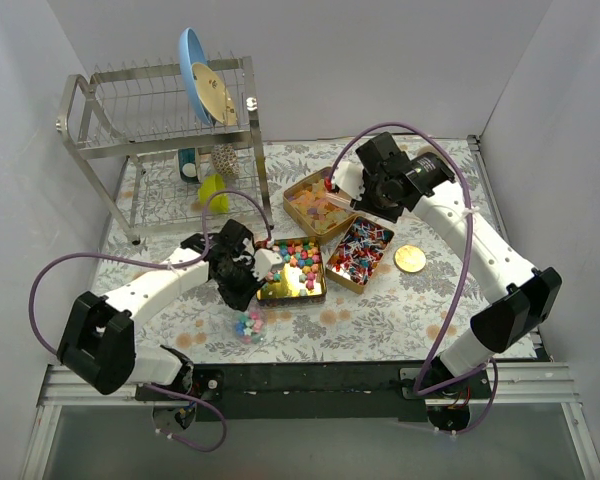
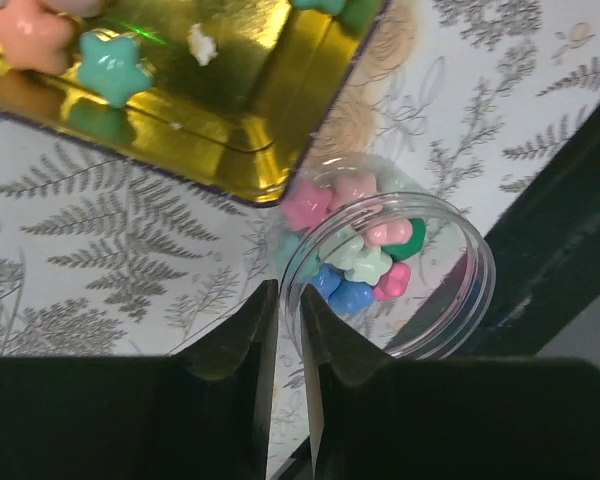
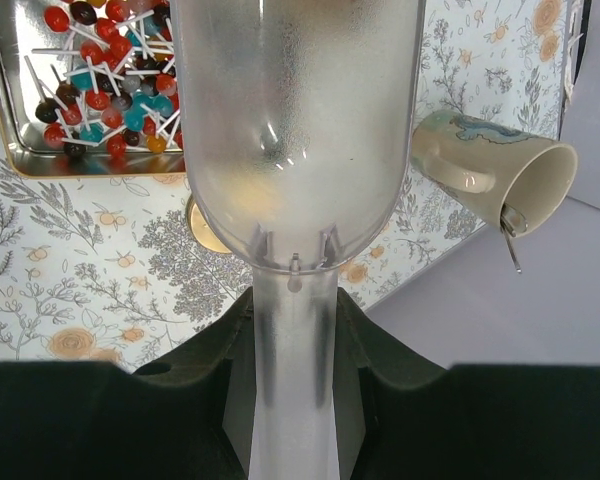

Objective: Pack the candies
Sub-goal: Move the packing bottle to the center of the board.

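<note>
A clear jar [image 1: 250, 325] holding several pastel star candies [image 2: 365, 262] stands near the front of the table. My left gripper [image 2: 288, 300] pinches the jar's [image 2: 450, 300] near wall, one finger inside and one outside; it also shows in the top view [image 1: 245, 292]. Beside it is a gold tin of star candies [image 1: 298, 268]. A tin of orange-yellow candies [image 1: 315, 203] sits behind it. A tin of red, white and blue sweets [image 1: 360, 250] is to the right. My right gripper [image 3: 295, 310] is shut on the handle of a clear scoop [image 3: 300, 120], held above the orange tin.
A metal dish rack [image 1: 160, 120] with a blue plate [image 1: 192, 60] stands at the back left. A round gold lid [image 1: 411, 259] lies right of the tins. A mug [image 3: 490, 170] stands upright in the right wrist view. The black table edge [image 2: 570, 230] is close to the jar.
</note>
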You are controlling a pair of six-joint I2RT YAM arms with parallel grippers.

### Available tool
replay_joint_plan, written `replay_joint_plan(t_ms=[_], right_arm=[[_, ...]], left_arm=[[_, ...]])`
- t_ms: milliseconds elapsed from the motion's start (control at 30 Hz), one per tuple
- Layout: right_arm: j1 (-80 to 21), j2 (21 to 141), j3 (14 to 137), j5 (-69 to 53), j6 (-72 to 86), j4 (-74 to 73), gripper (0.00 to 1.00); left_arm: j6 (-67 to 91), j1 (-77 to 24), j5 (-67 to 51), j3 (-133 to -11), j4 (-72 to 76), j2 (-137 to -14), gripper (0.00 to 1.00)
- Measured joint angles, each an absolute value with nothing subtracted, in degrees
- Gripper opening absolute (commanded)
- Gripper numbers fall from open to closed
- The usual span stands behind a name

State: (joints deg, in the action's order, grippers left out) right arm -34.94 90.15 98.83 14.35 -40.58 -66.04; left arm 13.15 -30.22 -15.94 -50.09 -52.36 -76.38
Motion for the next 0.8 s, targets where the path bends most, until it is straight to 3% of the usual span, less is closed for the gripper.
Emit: replay_joint_plan(t_ms=[433, 800], right_arm=[[-34.35, 88.92, 92.31, 16.62, -40.77, -65.76, 0.01], [-31.35, 84.01, 88.77, 17.12, -40.88, -65.47, 0.01]], left_arm=[[21.65, -39.24, -21.52, -57.54, -51.07, -83.68, 0.12], [22.81, -42.92, -28.82, -61.76, -51.57, -86.98, 0.35]])
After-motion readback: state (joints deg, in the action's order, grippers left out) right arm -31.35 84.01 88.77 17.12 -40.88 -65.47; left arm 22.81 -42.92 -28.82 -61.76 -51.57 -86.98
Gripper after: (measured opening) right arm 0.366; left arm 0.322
